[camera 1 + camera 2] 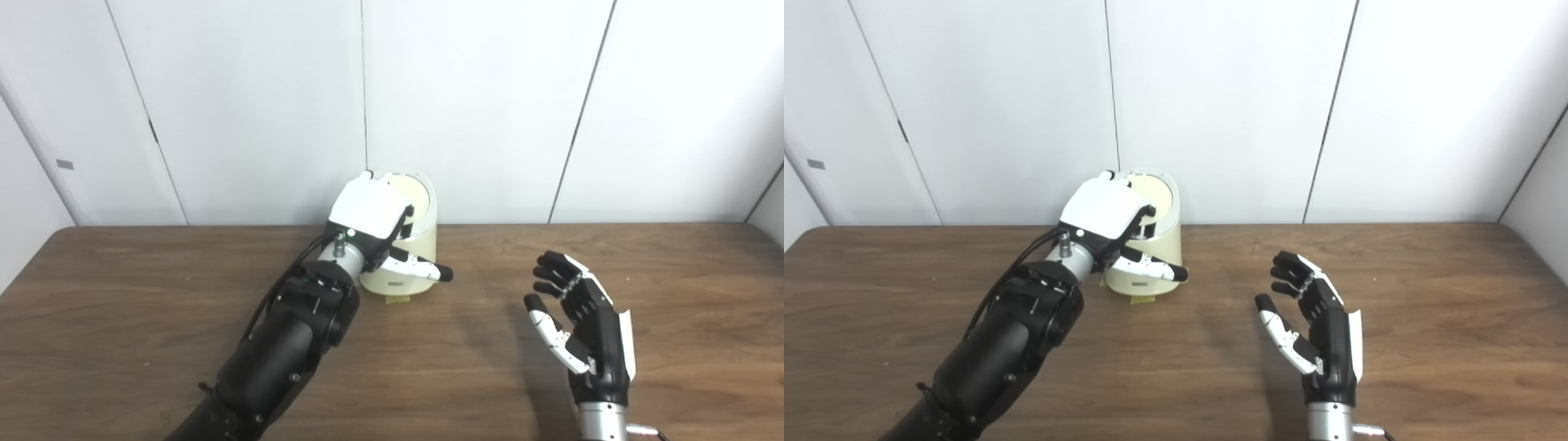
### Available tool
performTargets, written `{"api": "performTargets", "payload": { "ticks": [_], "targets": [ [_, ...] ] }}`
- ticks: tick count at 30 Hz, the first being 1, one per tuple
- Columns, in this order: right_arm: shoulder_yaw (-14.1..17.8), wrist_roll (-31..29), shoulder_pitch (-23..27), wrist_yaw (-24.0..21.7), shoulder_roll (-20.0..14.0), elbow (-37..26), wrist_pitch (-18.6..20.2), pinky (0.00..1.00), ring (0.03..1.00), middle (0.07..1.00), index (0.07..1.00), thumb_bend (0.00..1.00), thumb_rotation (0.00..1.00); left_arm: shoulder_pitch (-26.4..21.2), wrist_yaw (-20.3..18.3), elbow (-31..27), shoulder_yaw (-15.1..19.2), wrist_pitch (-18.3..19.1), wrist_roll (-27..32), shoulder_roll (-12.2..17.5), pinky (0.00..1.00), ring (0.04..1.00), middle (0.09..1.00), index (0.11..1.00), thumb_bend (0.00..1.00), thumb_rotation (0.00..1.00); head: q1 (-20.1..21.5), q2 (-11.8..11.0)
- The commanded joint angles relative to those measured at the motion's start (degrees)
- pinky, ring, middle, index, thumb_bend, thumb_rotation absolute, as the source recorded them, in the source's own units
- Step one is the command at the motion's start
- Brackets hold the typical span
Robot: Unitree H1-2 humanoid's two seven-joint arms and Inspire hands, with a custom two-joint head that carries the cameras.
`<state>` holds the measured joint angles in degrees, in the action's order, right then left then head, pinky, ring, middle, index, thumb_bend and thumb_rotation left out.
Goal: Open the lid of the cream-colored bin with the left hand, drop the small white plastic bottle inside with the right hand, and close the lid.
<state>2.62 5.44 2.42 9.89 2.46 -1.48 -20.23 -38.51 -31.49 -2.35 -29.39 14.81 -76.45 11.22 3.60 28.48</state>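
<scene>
The cream-colored bin (419, 245) stands at the back middle of the table, close to the wall. Its round lid (416, 191) is tilted up, its pale face turned toward me. My left hand (370, 214) lies over the bin's top left. Its fingers curl onto the lid's edge and its thumb sticks out to the right across the bin's front. My right hand (582, 312) hovers open and empty to the right, palm facing left. No white bottle is in view.
The brown wooden table (122, 306) runs the full width of the view, with white wall panels (245, 92) right behind the bin. A bit of yellow tape (397, 300) peeks from under the bin's front.
</scene>
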Motion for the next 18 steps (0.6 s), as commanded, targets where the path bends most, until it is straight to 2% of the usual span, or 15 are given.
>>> {"api": "performTargets", "payload": {
  "ticks": [1, 7, 10, 14, 18],
  "targets": [
    [0.02, -0.36, 1.55, -0.27, 0.16, -1.67, -1.11, 0.65, 0.720, 0.737, 0.714, 0.22, 0.19, 0.33, -1.64, 1.95, -0.11, -0.69, 1.17, 0.45, 1.00, 0.929, 0.790, 0.789, 1.00, 1.00, 0.04, 0.02],
    [0.00, -0.72, 1.58, -0.34, 0.33, -1.89, -0.67, 0.66, 0.722, 0.736, 0.715, 0.22, 0.20, 0.42, -1.31, 2.09, 0.25, -1.29, 1.34, 0.45, 1.00, 0.925, 0.790, 0.790, 1.00, 1.00, 0.02, -0.02],
    [-0.10, -0.73, 1.53, -0.52, 0.24, -1.97, -0.58, 0.66, 0.726, 0.740, 0.719, 0.22, 0.21, 0.37, -1.40, 1.49, 0.51, -0.76, 0.90, 0.07, 1.00, 0.957, 0.841, 0.819, 1.00, 1.00, -0.09, -0.15],
    [-0.11, -0.73, 1.54, -0.59, 0.33, -1.91, -0.49, 0.66, 0.726, 0.739, 0.718, 0.22, 0.21, 1.05, -0.35, 0.23, 0.98, 0.80, -0.85, -1.06, 1.00, 0.996, 0.957, 0.958, 0.99, 1.00, -0.08, -0.21],
    [-0.14, 0.10, 1.62, -0.40, 0.38, -1.87, -0.60, 0.65, 0.721, 0.735, 0.713, 0.21, 0.19, 2.09, 0.85, 0.11, 2.04, 3.16, -2.90, -2.84, 1.00, 1.000, 0.999, 0.999, 0.95, 1.00, -0.01, -0.44]
  ]
}}
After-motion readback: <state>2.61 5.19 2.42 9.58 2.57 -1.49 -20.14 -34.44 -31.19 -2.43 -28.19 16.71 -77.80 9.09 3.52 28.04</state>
